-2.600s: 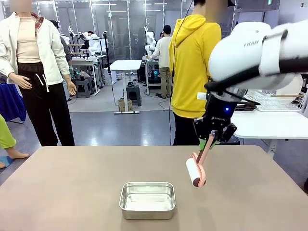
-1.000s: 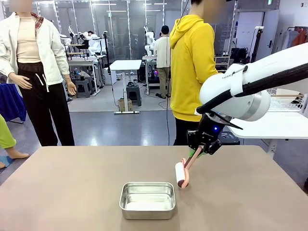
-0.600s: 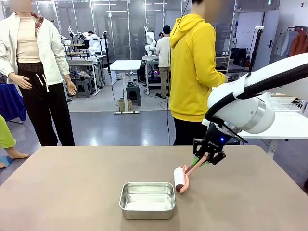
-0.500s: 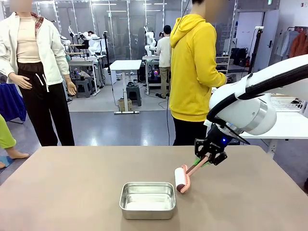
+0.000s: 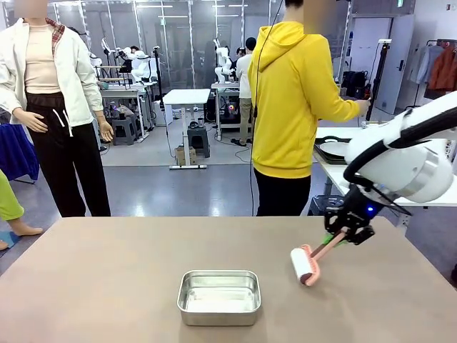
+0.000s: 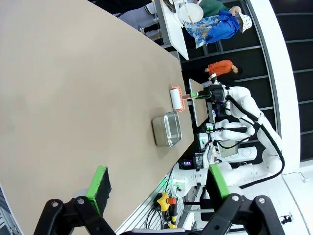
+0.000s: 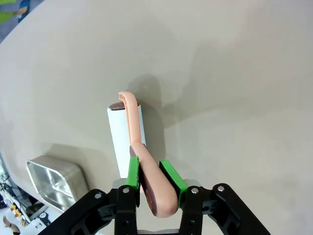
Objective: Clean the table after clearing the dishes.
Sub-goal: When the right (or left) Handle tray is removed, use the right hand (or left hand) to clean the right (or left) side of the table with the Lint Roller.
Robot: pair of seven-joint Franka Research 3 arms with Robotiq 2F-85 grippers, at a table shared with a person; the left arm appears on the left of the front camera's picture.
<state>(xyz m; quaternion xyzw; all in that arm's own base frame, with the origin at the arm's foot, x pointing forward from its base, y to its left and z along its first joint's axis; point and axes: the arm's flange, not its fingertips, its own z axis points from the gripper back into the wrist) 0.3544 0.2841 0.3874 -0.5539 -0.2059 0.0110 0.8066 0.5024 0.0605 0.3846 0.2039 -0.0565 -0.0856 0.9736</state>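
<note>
My right gripper [image 5: 341,236] is shut on the pink handle of a lint roller [image 5: 302,265], whose white roll rests on the taupe table [image 5: 107,286] right of centre. In the right wrist view the green pads [image 7: 133,169] clamp the handle and the roll [image 7: 123,139] lies against the tabletop [image 7: 220,73]. My left gripper [image 6: 159,183] hangs open above the table [image 6: 73,98] with nothing between its fingers; far off it sees the roller [image 6: 174,98]. A dark tray of dishes [image 5: 332,149] sits on the white side table, where a white plate [image 6: 190,12] also shows.
A small steel pan [image 5: 218,296] stands near the table's front middle, left of the roller. A person in a yellow hoodie [image 5: 293,107] stands at the far edge, back turned, one hand reaching over the white side table [image 5: 350,175] at the right.
My right arm has swept the roller rightward across the table, away from the pan. The person has reached out toward the side table. The left gripper stays open.
</note>
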